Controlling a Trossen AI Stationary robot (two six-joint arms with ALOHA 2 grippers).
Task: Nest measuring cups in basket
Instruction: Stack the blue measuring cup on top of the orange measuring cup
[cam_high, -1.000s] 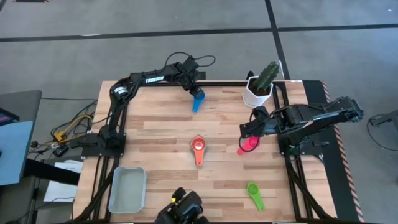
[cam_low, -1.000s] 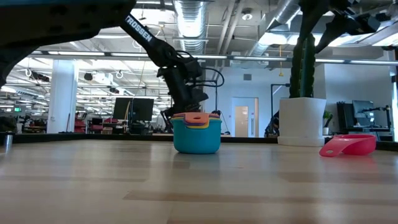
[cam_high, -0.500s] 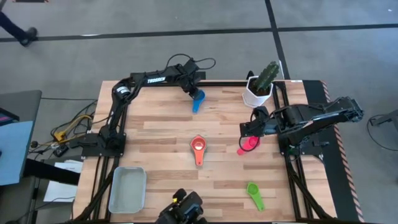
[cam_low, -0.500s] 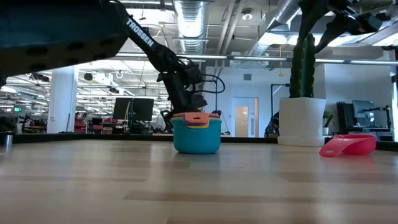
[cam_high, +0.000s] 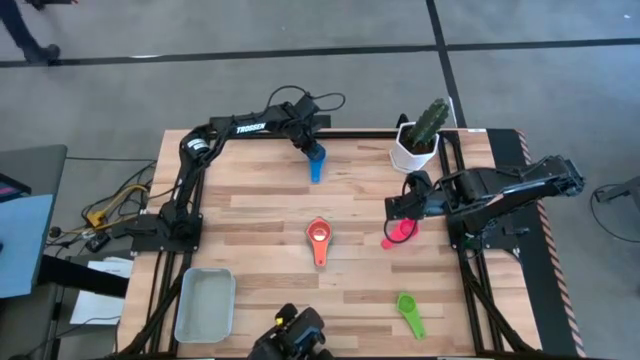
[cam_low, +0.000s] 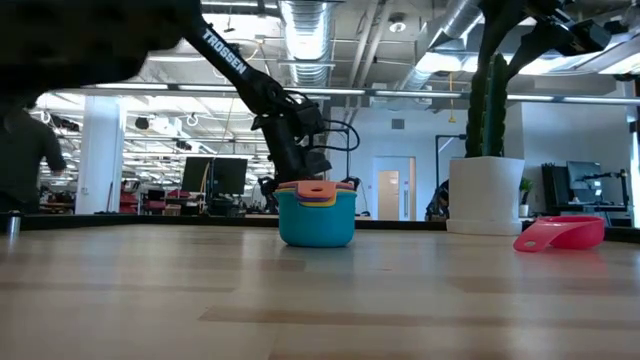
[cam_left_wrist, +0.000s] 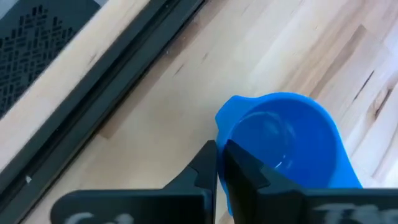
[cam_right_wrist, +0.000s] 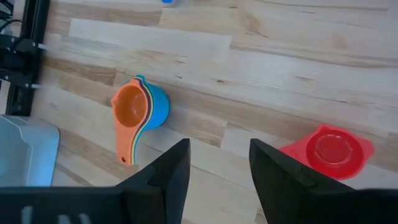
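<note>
Several cups are already sitting one inside another at the middle of the table (cam_high: 250, 200): the nested stack (cam_high: 319, 236), teal outside with an orange one on top, is lying with its handles pointing toward the near edge, which is why it reads as a single cup from above. In the low view the same stack is standing upright, rims level.

At the far side, the left gripper (cam_high: 316, 152) is holding the blue cup (cam_high: 316, 165), its fingers pressed nearly together on the cup's rim wall (the left wrist view is showing one finger inside the bowl and one outside). Gripping the wall rather than the handle is keeping the bowl open upward, so it could be dropped into, or over, the stack without tipping. I cannot tell whether the cup is resting on the wood or just lifted.

On the other side, the right gripper (cam_high: 403, 207) is hovering well above the pink cup (cam_high: 400, 231) with its fingers spread and nothing between them, probably lining up for a grab.

Toward the near right, the green cup (cam_high: 408, 311) is lying alone, untouched. The basket (cam_high: 205, 304) is waiting at the near left corner, well apart from every cup, so the stack is not yet in it.
</note>
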